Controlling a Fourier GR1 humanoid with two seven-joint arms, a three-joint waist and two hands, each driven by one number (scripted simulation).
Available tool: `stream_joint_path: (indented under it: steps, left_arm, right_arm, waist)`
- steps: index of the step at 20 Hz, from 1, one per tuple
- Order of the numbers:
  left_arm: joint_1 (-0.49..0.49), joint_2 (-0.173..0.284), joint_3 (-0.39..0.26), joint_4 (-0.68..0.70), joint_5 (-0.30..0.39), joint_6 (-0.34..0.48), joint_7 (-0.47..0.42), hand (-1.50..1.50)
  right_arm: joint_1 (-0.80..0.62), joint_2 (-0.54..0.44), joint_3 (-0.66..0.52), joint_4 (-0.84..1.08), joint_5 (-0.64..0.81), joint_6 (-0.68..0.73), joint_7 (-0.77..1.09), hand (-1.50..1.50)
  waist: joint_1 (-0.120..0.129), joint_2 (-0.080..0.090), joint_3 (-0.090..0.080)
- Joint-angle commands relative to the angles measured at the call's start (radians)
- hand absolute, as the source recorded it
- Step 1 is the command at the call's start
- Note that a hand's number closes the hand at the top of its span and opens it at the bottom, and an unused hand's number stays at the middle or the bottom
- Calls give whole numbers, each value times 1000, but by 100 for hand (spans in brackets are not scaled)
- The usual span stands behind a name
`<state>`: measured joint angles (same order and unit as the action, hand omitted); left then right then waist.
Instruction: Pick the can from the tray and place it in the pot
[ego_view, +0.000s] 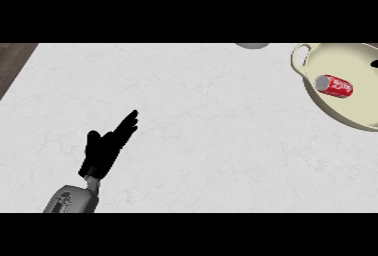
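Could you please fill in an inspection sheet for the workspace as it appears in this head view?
Surface: white marbled counter, dark wood strip at far left.
Job's things: red can lying on its side inside the cream pot at upper right; no tray in view.
Clutter: grey object cut off by the top edge, unidentifiable.
Hands: left hand open, fingers straight, holding nothing; only a fingertip of the right hand in view, at the right edge over the pot.
Cables: nothing seen.
Surroundings: nothing seen.
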<state>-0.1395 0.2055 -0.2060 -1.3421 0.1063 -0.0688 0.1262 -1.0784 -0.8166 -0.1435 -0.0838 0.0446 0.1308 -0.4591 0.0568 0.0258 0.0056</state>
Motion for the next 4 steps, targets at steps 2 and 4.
stream_joint_path:
  steps: [2,4]
  left_arm:
    - [10,6,8,-10,8,-11,1,0]
    - [9,-31,-10,-12,-19,32,-1,0]
  right_arm:
    - [78,-100,-103,20,-97,82,-84,-150]
    - [67,-105,-129,27,-122,87,-53,-150]
  waist:
    - [-4,5,2]
    - [0,3,1]
